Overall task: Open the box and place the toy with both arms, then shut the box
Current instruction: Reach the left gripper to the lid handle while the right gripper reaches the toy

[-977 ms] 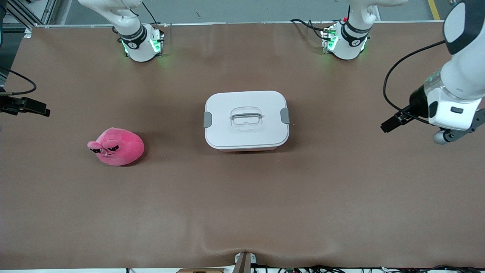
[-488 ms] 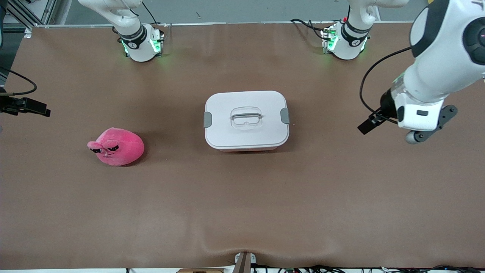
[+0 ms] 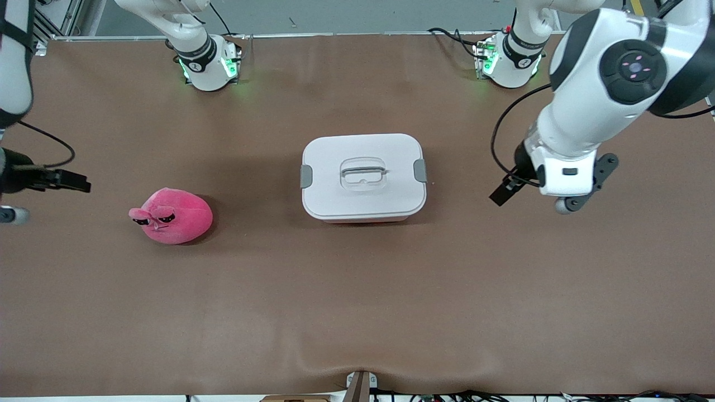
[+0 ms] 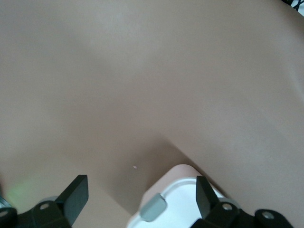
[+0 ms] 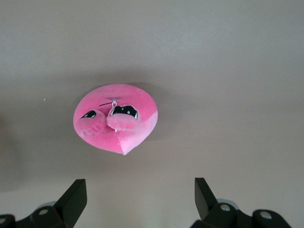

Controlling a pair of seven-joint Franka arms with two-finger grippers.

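Table (image 3: 357,312): brown covering, wide and flat, spanning the whole front view; small ripple at the middle of the edge nearest the front camera.
Left arm (image 3: 609,95): white with black joint bands, coming from its base at the top edge, reaching over the left arm's end of the table.
Right arm (image 3: 14,61): white, barely in frame at the right arm's end of the table.
Box (image 3: 363,176): sitting mid-table, roughly central between the two ends; white lid on, closed; pink base just peeking out along the nearest side.
Clips (image 3: 306,176): grey, one at each short end of the lid, both lying flat against it.
Handle (image 3: 363,171): grey, recessed in the lid's centre.
Toy (image 3: 173,215): pink plush on the bare surface, toward the right arm's end, a touch nearer the front camera than the box, well apart from it; snout and dark half-closed eyes visible.
Left gripper (image 4: 141,195): up in the air over bare table just off the box's end; fingers spread wide, nothing between them; box corner and one clip showing in its wrist view.
Right gripper (image 5: 140,195): aloft by the table's end near the toy; fingers wide apart, empty.
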